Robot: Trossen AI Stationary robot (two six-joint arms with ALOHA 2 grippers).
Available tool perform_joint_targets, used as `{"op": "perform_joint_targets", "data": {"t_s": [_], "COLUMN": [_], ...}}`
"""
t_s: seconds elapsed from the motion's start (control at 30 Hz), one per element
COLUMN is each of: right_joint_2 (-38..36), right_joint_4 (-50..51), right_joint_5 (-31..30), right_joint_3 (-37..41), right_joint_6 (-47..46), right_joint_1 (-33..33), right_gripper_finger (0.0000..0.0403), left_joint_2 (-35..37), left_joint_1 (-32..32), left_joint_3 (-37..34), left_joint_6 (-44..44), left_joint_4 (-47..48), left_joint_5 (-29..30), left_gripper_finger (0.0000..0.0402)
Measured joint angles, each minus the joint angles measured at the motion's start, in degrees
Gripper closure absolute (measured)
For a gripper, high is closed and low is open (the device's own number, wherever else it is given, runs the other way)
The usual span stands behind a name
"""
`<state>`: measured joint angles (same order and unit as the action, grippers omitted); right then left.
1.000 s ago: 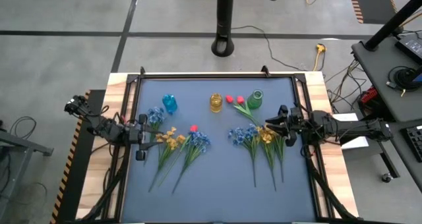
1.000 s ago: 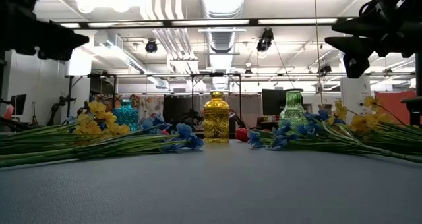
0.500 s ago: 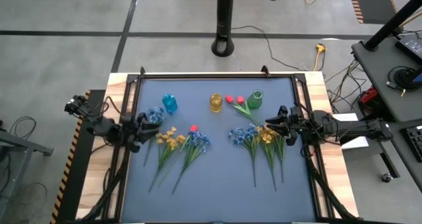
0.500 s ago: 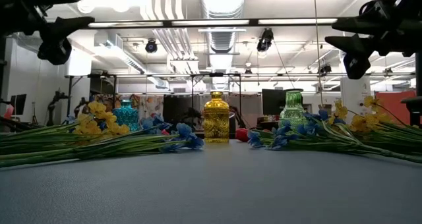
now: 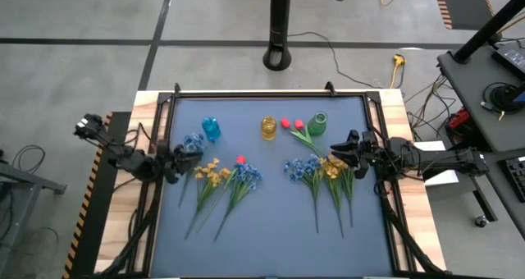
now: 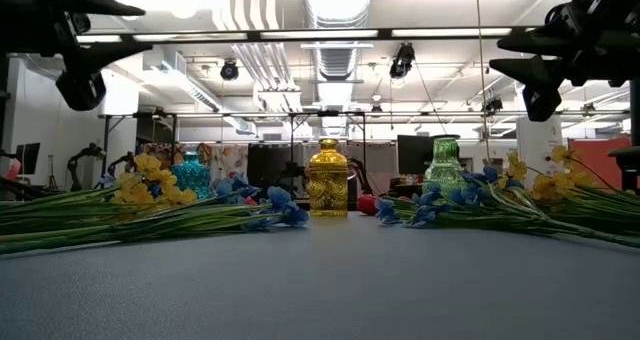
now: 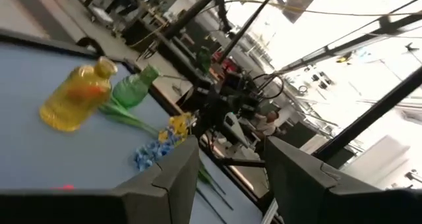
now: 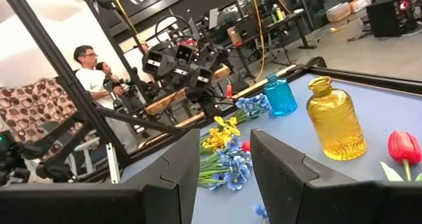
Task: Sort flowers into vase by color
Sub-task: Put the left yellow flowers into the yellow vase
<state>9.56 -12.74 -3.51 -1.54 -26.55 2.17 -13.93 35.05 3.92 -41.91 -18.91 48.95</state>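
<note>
The blue worktop (image 5: 271, 221) carries three glass vases in a row near its far edge: a blue vase (image 5: 212, 130) toward the left, a yellow vase (image 5: 268, 128) at the centre and a green vase (image 5: 317, 124) toward the right. Two red tulip buds (image 5: 291, 124) lie between the yellow vase and the green vase, with a green stem running from them toward the right bundle. A left bundle of flowers (image 5: 220, 179) lies on the left half of the worktop, blossoms toward the vases and stems fanning toward the near edge; it holds blue and yellow clusters, and one red bud (image 5: 241, 159) lies at its far side. A right bundle of flowers (image 5: 326, 174) lies on the right half in the same orientation, also with blue and yellow clusters. The left gripper (image 5: 177, 159) is at the left edge of the worktop, beside the blue blossoms of the left bundle and raised above the surface; its fingers (image 7: 165, 184) stand apart with nothing between them. The right gripper (image 5: 343, 152) is near the right edge, above the blossom end of the right bundle and likewise raised clear of it in the low view; its fingers (image 8: 277, 178) stand apart and hold nothing. In the right wrist view, two people (image 8: 99, 72) are visible in the room beyond the table.
</note>
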Motion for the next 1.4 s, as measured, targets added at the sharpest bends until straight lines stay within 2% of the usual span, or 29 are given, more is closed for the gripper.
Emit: {"op": "perform_joint_targets", "data": {"t_s": [0.13,0.27,0.33,0.4,0.5,0.57,0.63,0.73,0.87,1.0,1.17,1.3,1.4], "right_joint_2": [0.0,0.0,0.0,0.0,0.0,0.0,0.0,0.0,0.0,0.0,0.0,0.0,0.0], "right_joint_4": [0.0,0.0,0.0,0.0,0.1,0.4,0.5,0.5,0.5,0.5,0.5,0.5,0.5], "right_joint_5": [-0.2,-0.2,-0.2,-0.1,-0.1,-0.1,-0.1,-0.1,-0.3,-1.1,-1.1,-1.1,-1.1], "right_joint_3": [0.0,0.0,0.0,0.0,0.0,0.0,0.0,0.0,0.0,0.0,0.0,0.0,0.0], "right_joint_6": [0.0,-0.7,-0.6,-0.6,-0.5,-0.4,-0.4,-0.4,-0.3,-0.3,-0.4,-0.5,-0.5], "right_joint_1": [0.0,0.0,0.0,0.0,0.0,0.0,0.0,0.0,0.0,0.0,0.0,0.0,0.0], "right_gripper_finger": [0.0277,0.0277,0.0277,0.0277,0.0277,0.0277,0.0277,0.0277,0.0274,0.0254,0.0227,0.0212,0.0206], "left_joint_2": [-8.9,-17.8,-22.2,-27.0,-35.4,-41.8,-48.1,-56.7,-66.4,-73.2,-77.6,-79.3,-80.0], "left_joint_1": [0.0,0.0,0.0,0.0,0.0,0.0,0.0,0.0,-0.1,-1.1,-4.2,-6.6,-7.5], "left_joint_3": [1.1,7.4,12.9,19.7,30.0,36.0,41.2,47.4,54.1,57.6,57.5,57.1,57.1], "left_joint_6": [-5.0,-10.9,-15.1,-20.9,-35.1,-44.7,-49.3,-51.4,-50.9,-48.8,-43.4,-38.1,-37.5], "left_joint_4": [-2.9,2.8,12.3,27.0,51.3,64.9,74.2,82.8,88.2,90.8,87.5,81.4,80.3], "left_joint_5": [-1.4,-5.7,-8.3,-11.7,-17.3,-23.6,-29.5,-34.0,-35.1,-35.4,-36.7,-37.5,-37.6], "left_gripper_finger": [0.0245,0.0245,0.0245,0.0245,0.0245,0.0245,0.0245,0.0244,0.0232,0.0199,0.018,0.0187,0.0195]}}
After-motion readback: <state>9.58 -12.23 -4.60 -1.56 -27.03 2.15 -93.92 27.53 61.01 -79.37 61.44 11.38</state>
